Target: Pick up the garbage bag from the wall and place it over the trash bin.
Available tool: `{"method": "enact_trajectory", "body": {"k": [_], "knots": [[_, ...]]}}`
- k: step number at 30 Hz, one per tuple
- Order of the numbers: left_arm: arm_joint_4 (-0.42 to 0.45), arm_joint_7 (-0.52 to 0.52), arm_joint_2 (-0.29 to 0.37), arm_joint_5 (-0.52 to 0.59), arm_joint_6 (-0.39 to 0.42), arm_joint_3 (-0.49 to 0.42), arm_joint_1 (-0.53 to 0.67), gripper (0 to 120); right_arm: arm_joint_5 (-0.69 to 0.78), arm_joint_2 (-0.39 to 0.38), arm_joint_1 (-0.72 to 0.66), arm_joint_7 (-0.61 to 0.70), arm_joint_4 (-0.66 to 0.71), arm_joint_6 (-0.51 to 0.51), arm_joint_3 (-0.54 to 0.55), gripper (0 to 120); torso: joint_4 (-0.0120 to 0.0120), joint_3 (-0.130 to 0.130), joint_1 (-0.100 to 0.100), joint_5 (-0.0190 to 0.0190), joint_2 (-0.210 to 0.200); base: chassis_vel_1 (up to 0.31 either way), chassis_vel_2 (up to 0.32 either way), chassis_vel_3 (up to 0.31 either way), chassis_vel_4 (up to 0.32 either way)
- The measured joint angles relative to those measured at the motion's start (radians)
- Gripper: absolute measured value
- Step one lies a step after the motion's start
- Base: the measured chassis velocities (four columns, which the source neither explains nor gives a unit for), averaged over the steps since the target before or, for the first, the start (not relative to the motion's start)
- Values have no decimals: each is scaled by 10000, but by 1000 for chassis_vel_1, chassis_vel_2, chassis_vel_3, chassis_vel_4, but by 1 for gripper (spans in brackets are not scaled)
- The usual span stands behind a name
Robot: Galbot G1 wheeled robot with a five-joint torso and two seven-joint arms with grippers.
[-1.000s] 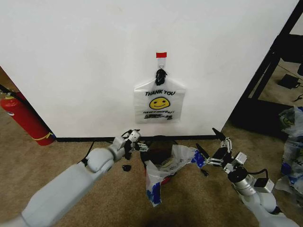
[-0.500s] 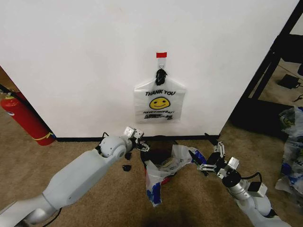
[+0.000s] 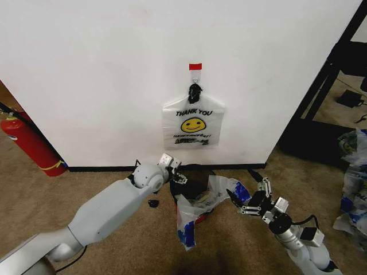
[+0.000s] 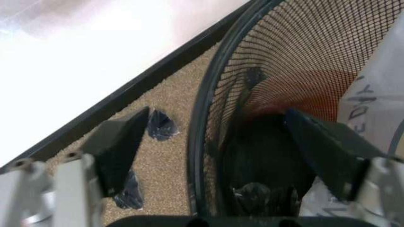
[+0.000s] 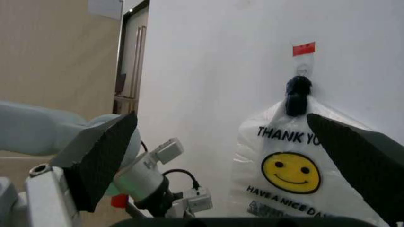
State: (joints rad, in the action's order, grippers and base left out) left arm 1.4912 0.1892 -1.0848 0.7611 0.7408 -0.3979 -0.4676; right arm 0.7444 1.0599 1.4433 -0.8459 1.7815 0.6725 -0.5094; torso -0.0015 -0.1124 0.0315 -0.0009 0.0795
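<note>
The garbage bag [image 3: 213,190], thin white plastic with blue patches, lies crumpled over the near side of the trash bin [image 3: 194,176], a black mesh bin standing at the foot of the wall [image 3: 103,80]. My left gripper [image 3: 180,173] is open at the bin's left rim. In the left wrist view its fingers [image 4: 120,146] straddle the mesh rim [image 4: 208,109], with the bag [image 4: 379,99] at the edge. My right gripper [image 3: 243,195] is open just right of the bag's blue handle patch [image 3: 239,192], apart from it.
A similar flat smiley bag [image 3: 193,123] hangs by black-knotted handles from a hook under red tape [image 3: 195,66]; the right wrist view faces it [image 5: 287,165]. A red fire extinguisher [image 3: 28,143] stands left. A black frame [image 3: 327,80] and more bags [image 3: 352,172] are right. Black scraps [image 4: 161,125] lie on the carpet.
My left gripper has moved right, up to the bin's rim. My right gripper has moved left and lower, closer to the bag's blue patch. The bag and bin have not moved.
</note>
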Motion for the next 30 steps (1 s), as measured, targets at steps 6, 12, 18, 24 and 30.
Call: {"method": "enact_trajectory", "body": {"k": [6,12,18,24,30], "knots": [[-183,614,-177,365,-18,-156,93,62,-38,50,159,-3,67,71,-62,100,1,0,0,0,0,0,0,0,0],[-253,1483,-291,1112,-33,-168,74,39,-38,46,232,-7,90,117,-98,100,0,0,0,0,0,0,0,0,0],[-174,2295,-333,1961,-43,-53,-100,18,-58,59,140,-13,27,122,-43,100,0,0,0,0,1,0,0,0,0],[250,3448,-278,3254,-78,297,-399,3,-73,61,-6,-16,-123,122,29,100,-2,1,0,-2,2,0,0,0,0],[1874,5344,-44,4937,-58,2074,-1730,2,-73,109,-111,-111,-400,212,124,100,4,0,0,3,1,0,0,0,0]]}}
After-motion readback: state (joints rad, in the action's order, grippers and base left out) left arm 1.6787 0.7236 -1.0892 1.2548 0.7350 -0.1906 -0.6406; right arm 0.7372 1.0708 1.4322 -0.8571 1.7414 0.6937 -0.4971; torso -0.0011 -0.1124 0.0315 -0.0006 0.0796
